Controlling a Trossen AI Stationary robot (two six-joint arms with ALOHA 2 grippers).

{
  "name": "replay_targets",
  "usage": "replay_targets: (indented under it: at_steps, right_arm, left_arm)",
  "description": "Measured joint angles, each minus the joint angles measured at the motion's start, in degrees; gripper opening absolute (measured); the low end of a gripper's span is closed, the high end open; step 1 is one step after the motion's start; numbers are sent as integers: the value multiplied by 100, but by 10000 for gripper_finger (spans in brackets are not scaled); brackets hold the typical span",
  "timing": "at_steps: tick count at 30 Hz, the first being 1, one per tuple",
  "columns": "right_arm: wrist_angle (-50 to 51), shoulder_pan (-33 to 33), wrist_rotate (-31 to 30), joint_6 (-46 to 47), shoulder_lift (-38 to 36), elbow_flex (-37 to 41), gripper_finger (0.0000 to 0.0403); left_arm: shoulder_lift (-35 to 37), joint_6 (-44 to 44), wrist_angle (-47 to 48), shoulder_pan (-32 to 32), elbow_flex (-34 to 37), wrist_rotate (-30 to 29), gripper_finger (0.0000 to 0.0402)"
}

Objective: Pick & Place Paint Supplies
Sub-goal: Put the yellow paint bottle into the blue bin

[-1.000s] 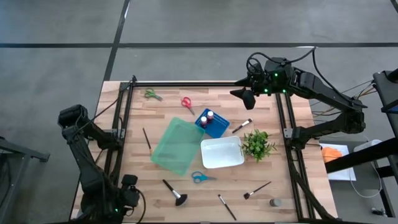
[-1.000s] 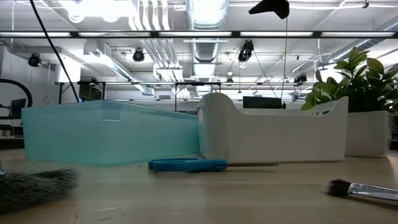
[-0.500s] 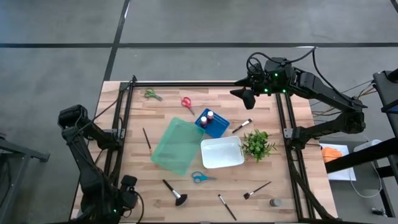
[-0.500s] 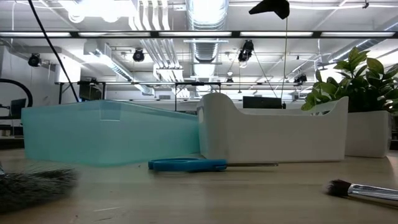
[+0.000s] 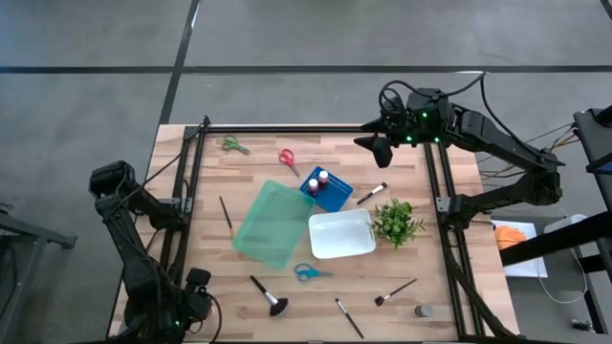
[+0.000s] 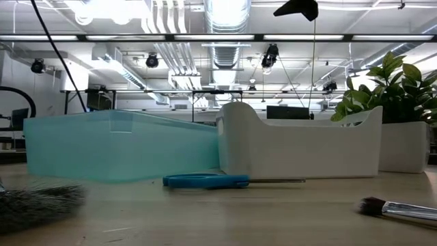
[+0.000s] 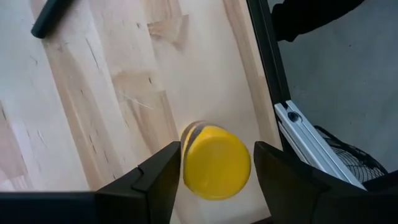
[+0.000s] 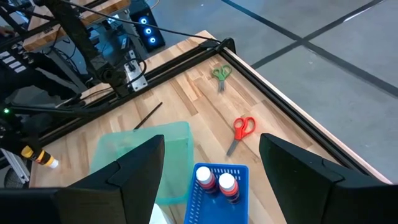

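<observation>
**Left wrist view: our fingers straddle a yellow bottle**

Left wrist view shows our left gripper (image 7: 214, 171) low over the pale wooden table (image 7: 112, 93), its two dark fingers (image 7: 155, 180) standing apart on either side of a small upside-down paint bottle with a round yellow base (image 7: 216, 162). The pads look just clear of the base, so we cannot tell whether they grip it. The bottle stands near the table's edge, beside a black frame rail (image 7: 264, 56).

From above, that gripper sits at the table's near left corner (image 5: 196, 296). Our right gripper (image 5: 381, 148) hovers high over the far right part of the table, and its fingers (image 8: 134, 165) are partly open with nothing between them.

Below it we see a small blue slotted basket (image 8: 217, 186) holding two paint bottles with white caps (image 8: 214, 179). Beside the basket lies a translucent teal plastic bin (image 5: 273, 223), and next to that a white plastic tray (image 5: 341, 234). Red-handled scissors (image 5: 287, 159) and green-handled scissors (image 5: 232, 145) lie along the far edge; blue-handled scissors (image 5: 308, 272) lie just in front of the white tray.

Slim dark-handled brushes are scattered about: one left of the teal bin (image 5: 226, 212), one by the basket (image 5: 372, 193), a wide-headed one (image 5: 269, 296) and two more (image 5: 348, 317) (image 5: 394, 292) near the front edge. A small leafy green plant (image 5: 397, 222) stands right of the tray.
</observation>
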State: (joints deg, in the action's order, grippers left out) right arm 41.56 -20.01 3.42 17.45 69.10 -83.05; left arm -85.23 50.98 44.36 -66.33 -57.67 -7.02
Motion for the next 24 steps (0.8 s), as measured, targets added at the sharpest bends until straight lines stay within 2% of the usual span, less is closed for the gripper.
replay_targets:
  at_steps: [7, 13, 21, 24]
  right_arm:
    - [2, 0, -7, -40, 0, 2, 263]
    - [-1, 0, -6, -41, 0, 2, 263]
    - [-205, 76, 87, -2, 0, 2, 263]
    - [-454, 104, 139, -13, 0, 2, 263]
  left_arm:
    - [0, 97, 0, 0, 0, 13, 138]
    - [13, 297, 238, 10, -33, -65, 134]
    - [701, 821, 1546, 405, -174, -1053, 139]
    - [1196, 1087, 2040, 707, -263, -1739, 139]
